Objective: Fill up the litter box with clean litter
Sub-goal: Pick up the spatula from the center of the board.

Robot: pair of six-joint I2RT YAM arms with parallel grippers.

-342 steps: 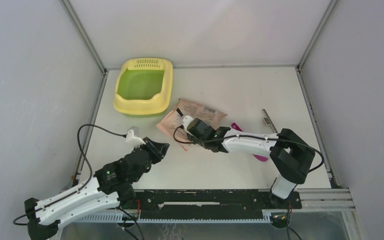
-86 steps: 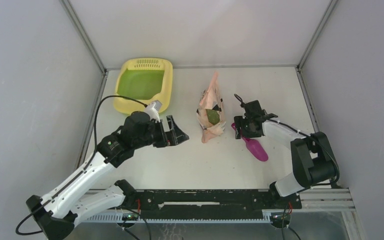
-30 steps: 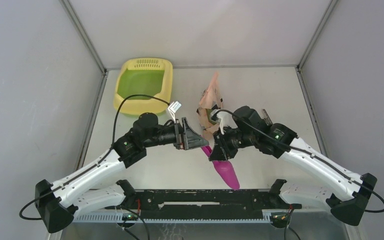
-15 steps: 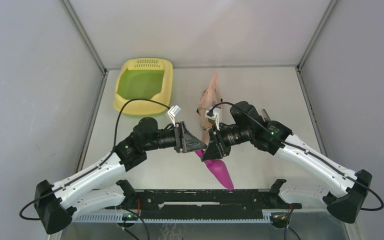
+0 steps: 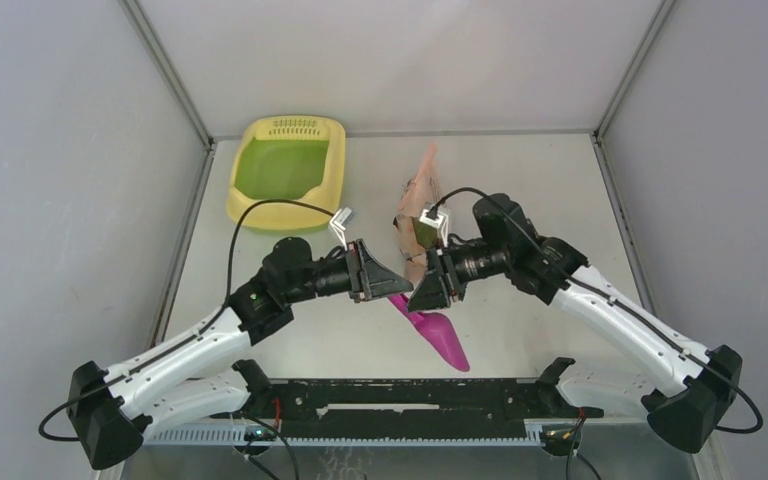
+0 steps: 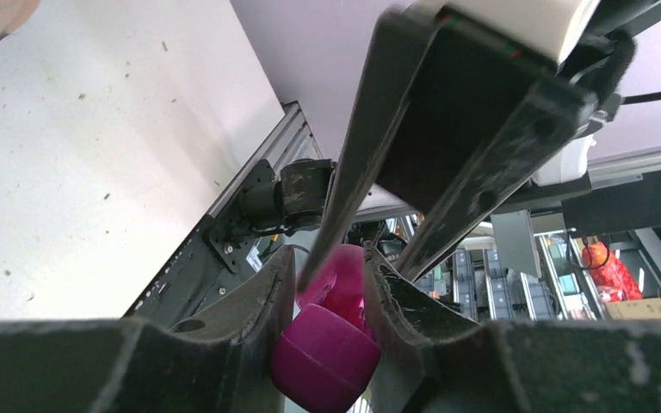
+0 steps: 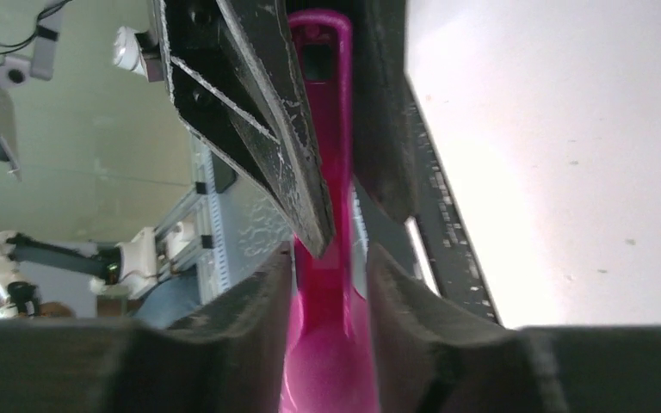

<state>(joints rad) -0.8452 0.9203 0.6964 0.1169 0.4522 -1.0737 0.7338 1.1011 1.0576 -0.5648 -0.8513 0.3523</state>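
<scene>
— Where is the clean litter [image 5: 426,232] sitting?
— In the upright peach bag [image 5: 422,190], well apart from the litter box [image 5: 285,170]. It's looking loose, likely spilling easily. Your left gripper [image 6: 327,268] is pinching the magenta scoop [image 5: 442,338] by its handle; your right gripper [image 7: 329,258] is flanking it, grip unclear.

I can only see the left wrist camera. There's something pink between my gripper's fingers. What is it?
Observer: A magenta scoop. From above, its bowl points toward the near edge of the table.
Operator: Is the litter box filled?
Observer: No. The litter box sits at the far left corner, and its green floor looks bare.
Operator: Where's the bag?
Observer: The peach bag stands upright just beyond the scoop.
</scene>
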